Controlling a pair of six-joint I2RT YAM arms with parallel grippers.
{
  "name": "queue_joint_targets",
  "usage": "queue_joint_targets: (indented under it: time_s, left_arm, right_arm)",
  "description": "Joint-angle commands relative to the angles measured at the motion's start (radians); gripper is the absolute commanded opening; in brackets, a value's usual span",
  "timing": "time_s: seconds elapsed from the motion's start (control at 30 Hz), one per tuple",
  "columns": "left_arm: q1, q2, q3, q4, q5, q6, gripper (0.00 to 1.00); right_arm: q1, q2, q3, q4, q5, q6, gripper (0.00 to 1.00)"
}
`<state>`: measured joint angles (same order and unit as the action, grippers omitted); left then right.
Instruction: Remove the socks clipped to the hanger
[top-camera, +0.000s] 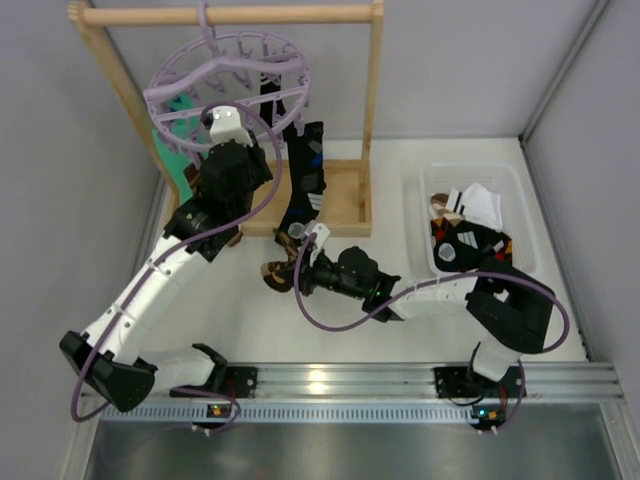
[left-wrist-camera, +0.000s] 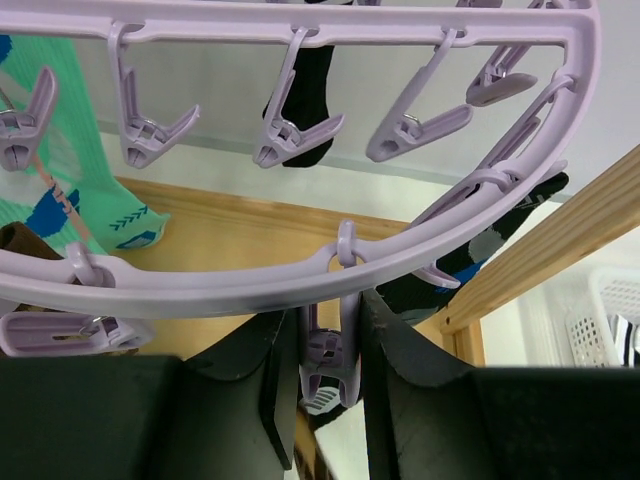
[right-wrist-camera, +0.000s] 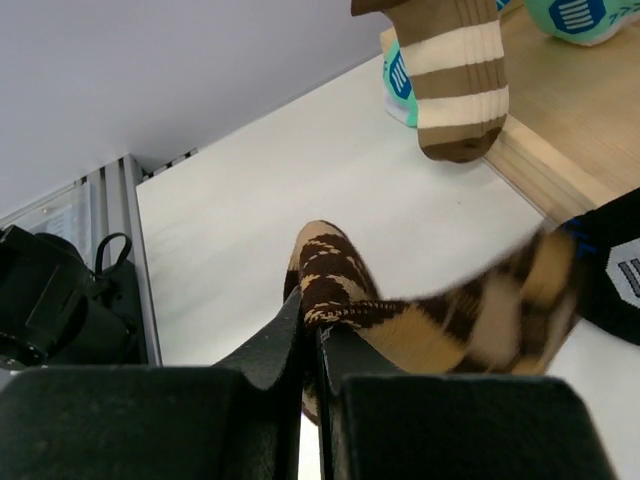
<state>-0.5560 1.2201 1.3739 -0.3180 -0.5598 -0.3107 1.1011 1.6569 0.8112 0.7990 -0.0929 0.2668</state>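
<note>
Overhead, the round lilac plastic hanger hangs on a wooden rack. One teal fabric sock and two black fabric socks show clipped, perhaps more hidden.

Left wrist: the left claw pinches one lilac plastic clip, seemingly squeezing it open; next, tug the sock free.

Right wrist: the right claw is clenched on one brown patterned fabric sock over the counter.

Black 2-finger right gripper pinched tight on a brown-and-tan patterned fabric sock, sock blurred toward the right, brown sock with cream stripes hanging over a pale wooden base, teal sock partly hidden behind it, white tabletop below.
</note>
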Motion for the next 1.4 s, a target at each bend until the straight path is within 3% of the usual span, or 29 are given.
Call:
queue_joint_targets:
  time_s: [0.0,0.03,0.07,0.13,0.17,0.2,0.27,0.3,0.33,0.4,0.5,0.67,0.87,0.97,1.03,1.07,1.1,1.17,1.2,1.23,1.33,1.37]
  left_arm:
    - [0.005,0.001,-0.006,0.068,0.008,0.004,0.00]
    - [0.007,-0.004,-0.012,0.068,0.012,0.002,0.00]
    - [0.005,-0.008,-0.016,0.066,0.027,-0.001,0.17]
    - [0.005,-0.031,-0.032,0.063,0.052,-0.016,0.28]
    - [0.005,-0.043,-0.051,0.062,0.061,-0.019,0.38]
    - [0.005,-0.071,-0.065,0.062,0.090,-0.033,0.65]
    - [0.005,-0.106,-0.108,0.059,0.119,-0.045,0.74]
    - [0.004,-0.125,-0.122,0.054,0.133,-0.053,0.78]
    - [0.005,-0.160,-0.134,0.048,0.162,-0.067,0.88]
    - [0.004,-0.207,-0.160,0.008,0.190,-0.083,0.98]
    - [0.004,-0.279,-0.212,-0.038,0.241,-0.113,0.98]
    - [0.004,-0.389,-0.254,-0.177,0.274,-0.120,0.98]
    - [0.004,-0.525,-0.285,-0.320,0.328,-0.087,0.98]
    - [0.005,-0.580,-0.326,-0.326,0.432,-0.059,0.98]
    - [0.004,-0.620,-0.351,-0.325,0.481,-0.030,0.98]
    - [0.004,-0.636,-0.363,-0.328,0.486,-0.024,0.98]
    - [0.005,-0.672,-0.384,-0.328,0.495,-0.016,0.98]
    - [0.004,-0.718,-0.406,-0.325,0.532,0.004,0.98]
    - [0.005,-0.767,-0.427,-0.325,0.532,0.010,0.98]
    - [0.004,-0.790,-0.443,-0.325,0.526,0.021,0.98]
    - [0.004,-0.864,-0.489,-0.322,0.486,0.004,0.98]
    - [0.004,-0.878,-0.495,-0.320,0.473,-0.002,0.98]
  right_arm:
    - [-0.001,-0.071,-0.032,0.083,-0.005,0.014,0.00]
    - [-0.003,-0.106,-0.038,0.071,0.005,0.009,0.00]
    - [-0.001,-0.130,-0.046,0.028,0.033,0.006,0.00]
    - [-0.003,-0.230,-0.058,-0.056,0.077,-0.011,0.00]
    - [-0.003,-0.267,-0.057,-0.111,0.146,-0.018,0.00]
    - [-0.004,-0.346,-0.049,-0.239,0.182,-0.035,0.00]
    - [-0.021,-0.420,-0.034,-0.376,0.293,-0.037,0.00]
    - [-0.033,-0.455,-0.012,-0.526,0.318,-0.031,0.00]
    - [-0.052,-0.515,0.002,-0.597,0.344,-0.023,0.00]
    - [-0.119,-0.566,0.037,-0.745,0.410,-0.006,0.02]
    - [-0.245,-0.679,0.061,-0.923,0.395,-0.004,0.05]
    - [-0.481,-0.761,0.152,-1.127,0.434,-0.075,0.00]
    - [-0.843,-0.577,0.239,-1.159,0.279,-0.086,0.00]
    - [-0.946,-0.427,0.281,-1.140,0.262,-0.081,0.00]
    - [-0.981,-0.317,0.322,-1.123,0.251,-0.086,0.09]
    - [-1.003,-0.283,0.345,-1.139,0.280,-0.090,0.19]
    - [-1.006,-0.249,0.406,-1.197,0.301,-0.103,0.44]
    - [-0.992,-0.209,0.439,-1.219,0.324,-0.112,0.70]
    - [-0.982,-0.232,0.427,-1.210,0.331,-0.126,0.91]
    - [-0.948,-0.252,0.415,-1.166,0.329,-0.129,0.99]
    - [-0.873,-0.354,0.320,-0.999,0.253,-0.121,0.99]
    - [-0.854,-0.385,0.283,-0.926,0.148,-0.110,0.99]
